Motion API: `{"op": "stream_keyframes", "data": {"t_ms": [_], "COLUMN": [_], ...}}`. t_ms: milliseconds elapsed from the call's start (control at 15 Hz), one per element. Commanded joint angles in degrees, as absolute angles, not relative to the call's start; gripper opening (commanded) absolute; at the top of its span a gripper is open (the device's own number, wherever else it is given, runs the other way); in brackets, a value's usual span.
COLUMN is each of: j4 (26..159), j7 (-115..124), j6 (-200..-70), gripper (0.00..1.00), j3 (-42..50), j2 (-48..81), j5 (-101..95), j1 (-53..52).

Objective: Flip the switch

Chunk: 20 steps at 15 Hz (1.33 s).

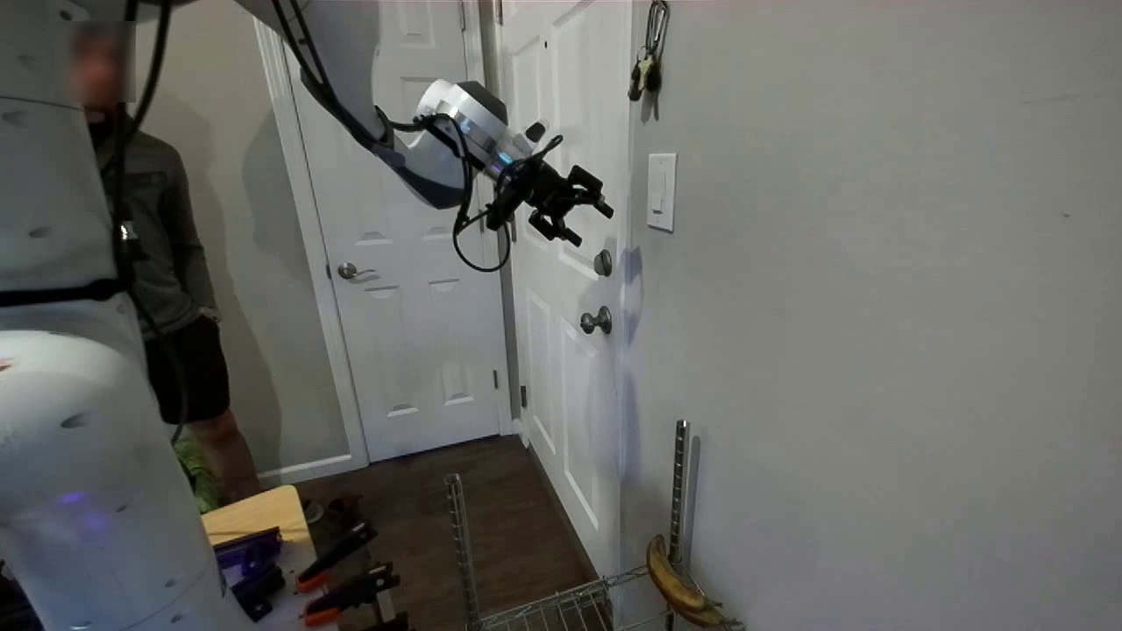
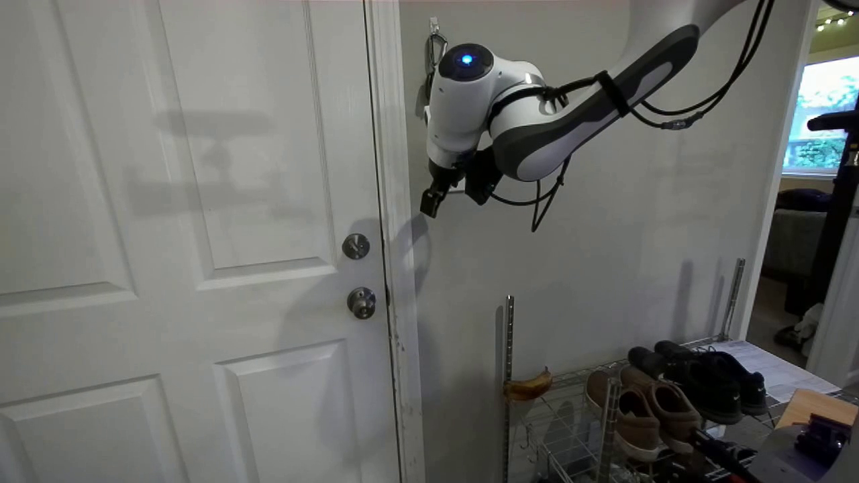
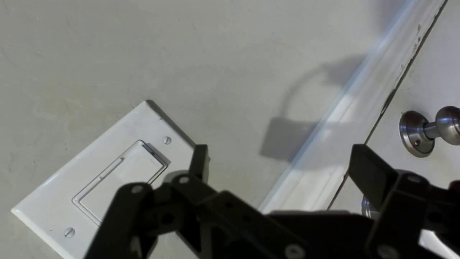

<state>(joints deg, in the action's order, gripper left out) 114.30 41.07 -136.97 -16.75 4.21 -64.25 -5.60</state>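
The switch (image 1: 659,188) is a white paddle in a white wall plate, on the grey wall to the right of the door frame. In the wrist view the switch (image 3: 124,176) lies at the lower left, tilted by the camera angle, its lower right part hidden behind a gripper finger. In an exterior view the arm hides nearly all of it. My gripper (image 1: 590,224) is open and empty, in front of the door edge and apart from the wall. In the wrist view the gripper (image 3: 279,151) has its fingers wide apart, the left one overlapping the plate's edge.
The white door (image 2: 268,369) has a deadbolt (image 2: 356,246) and a knob (image 2: 362,303). Keys (image 1: 647,70) hang above the switch. Below, a wire rack (image 1: 561,609) has upright posts and bananas (image 1: 679,587). Shoes (image 2: 661,409) stand on the rack. A person (image 1: 162,237) stands behind the arm.
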Motion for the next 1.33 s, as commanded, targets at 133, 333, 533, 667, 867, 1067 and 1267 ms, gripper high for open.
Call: {"op": "stream_keyframes", "data": {"t_ms": [133,333,533,667,867,1067,1267], "j4": [114.24,112.36,110.75,109.98,109.45,108.69,108.35], "j7": [40.81,37.31,31.56,28.44,24.67,20.80,18.66], "j6": [-137.04,-137.75,-138.08,-138.15,-139.58,-141.42,-141.59], "gripper": [1.00,1.00,1.00,1.00,1.00,1.00,1.00], "j3": [-14.32,-13.17,-11.53,-10.62,-9.60,-8.97,-8.39], "j2": [4.14,5.73,6.18,6.15,6.05,6.90,7.51], "j5": [-63.89,-63.68,-61.77,-60.57,-58.80,-55.70,-53.78], "j1": [-7.97,-8.02,-8.05,-8.03,-7.84,-7.75,-7.87]}}
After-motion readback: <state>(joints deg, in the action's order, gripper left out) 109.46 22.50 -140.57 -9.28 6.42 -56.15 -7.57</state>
